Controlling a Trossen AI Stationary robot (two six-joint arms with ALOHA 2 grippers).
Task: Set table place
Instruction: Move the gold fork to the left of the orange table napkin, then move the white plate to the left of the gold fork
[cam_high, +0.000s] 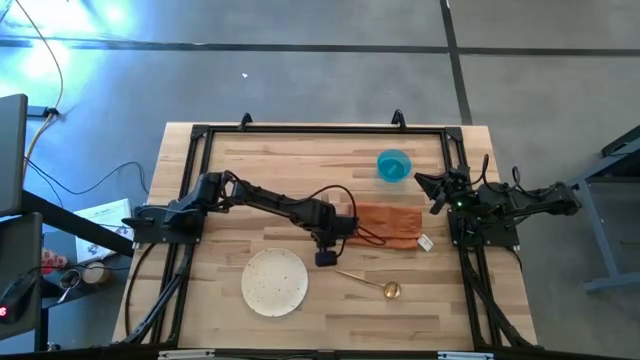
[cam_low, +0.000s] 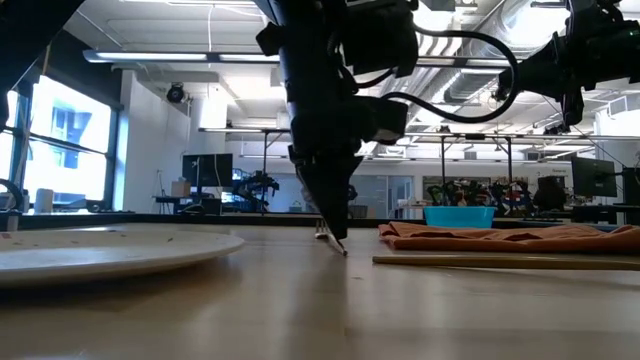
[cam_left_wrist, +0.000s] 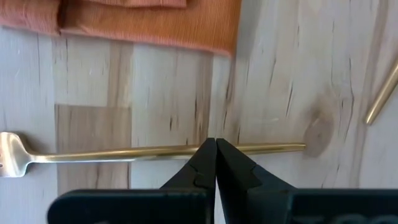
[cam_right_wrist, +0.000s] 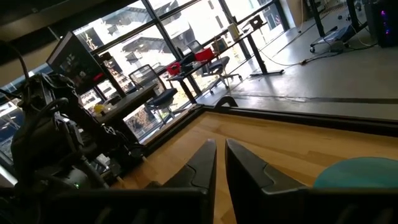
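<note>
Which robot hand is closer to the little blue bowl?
The right gripper is nearer: it waits at the table's right edge, just beside the blue bowl. The left gripper is farther off, down at mid-table, closed on the gold fork near the plate.

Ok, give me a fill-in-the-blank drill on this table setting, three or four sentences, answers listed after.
1. The left gripper is shut on the gold ____.
2. The blue bowl sits on the table beside the parked ____ gripper.
3. The gold spoon lies between the rust-orange napkin and the table's near edge, to the right of the speckled white ____.
4. The plate holds ____ cutlery.

Missing words: fork; right; plate; no
</note>
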